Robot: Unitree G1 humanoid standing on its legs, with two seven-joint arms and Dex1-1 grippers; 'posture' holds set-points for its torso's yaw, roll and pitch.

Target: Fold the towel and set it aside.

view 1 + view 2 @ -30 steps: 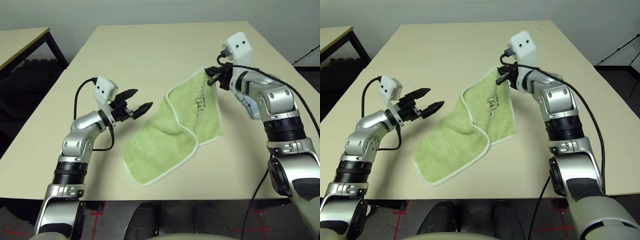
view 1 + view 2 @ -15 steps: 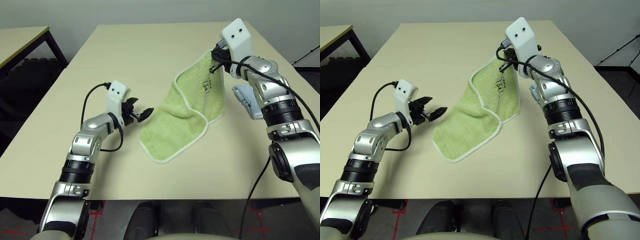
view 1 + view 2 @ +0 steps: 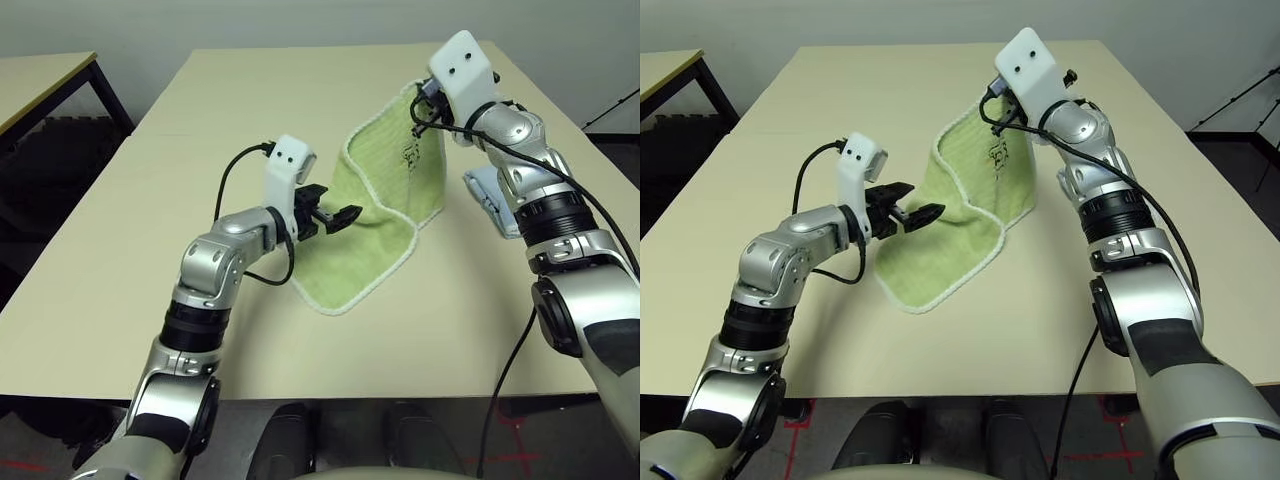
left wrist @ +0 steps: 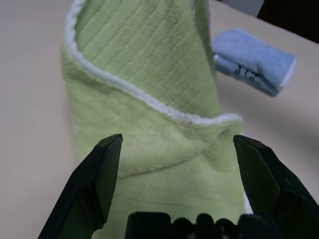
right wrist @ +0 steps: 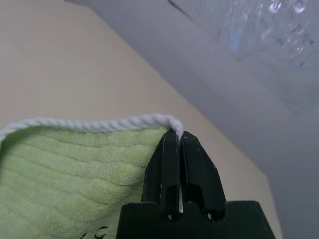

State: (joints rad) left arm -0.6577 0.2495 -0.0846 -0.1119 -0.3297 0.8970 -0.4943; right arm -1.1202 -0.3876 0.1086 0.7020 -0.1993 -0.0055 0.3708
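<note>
Upper right, the right gripper [image 5: 178,135] pinches the towel [image 3: 385,215] corner aloft; at center the left gripper [image 4: 178,149] gapes beside its fold.

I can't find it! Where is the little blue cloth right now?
The blue cloth lies folded on the table on the robot's right, just past the hanging green towel and beside the right forearm.

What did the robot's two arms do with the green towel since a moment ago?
The right gripper lifted its pinched corner of the light green terry towel higher, dragging the towel's lower end along the beige table toward it. The open left gripper swung in to the towel's hanging fold. The small light blue folded cloth, uncovered now, lies beside it. The right gripper's grip stayed shut.
</note>
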